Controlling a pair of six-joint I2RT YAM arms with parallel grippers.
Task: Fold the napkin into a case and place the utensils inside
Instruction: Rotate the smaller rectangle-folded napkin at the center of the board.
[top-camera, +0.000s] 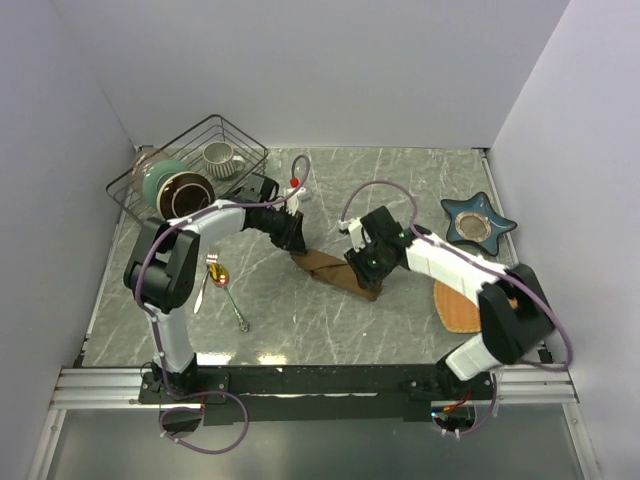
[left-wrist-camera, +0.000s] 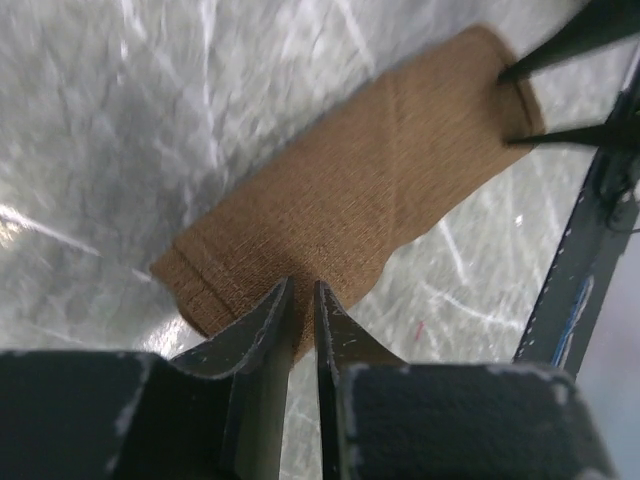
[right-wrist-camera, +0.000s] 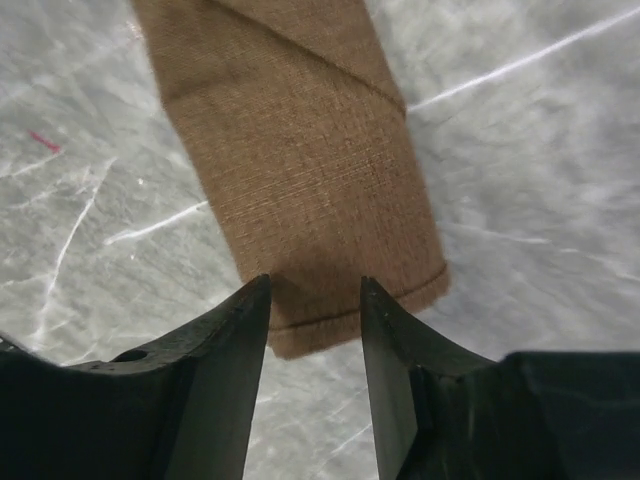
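Folding step: napkin (top-camera: 333, 272) lay as narrow strip.
L pincer (left-wrist-camera: 303, 291) nipped its edge; R pincer (right-wrist-camera: 315, 287) apart astride other end. Next: R grip, then joint fold.

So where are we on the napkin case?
Done: the napkin lies folded into a narrow strip. In hand: the left gripper pinches one end, and the right gripper straddles the other end with its jaws open. Left: probably a final fold, then loading the utensils, which lie loose on the table, apart from the cloth.
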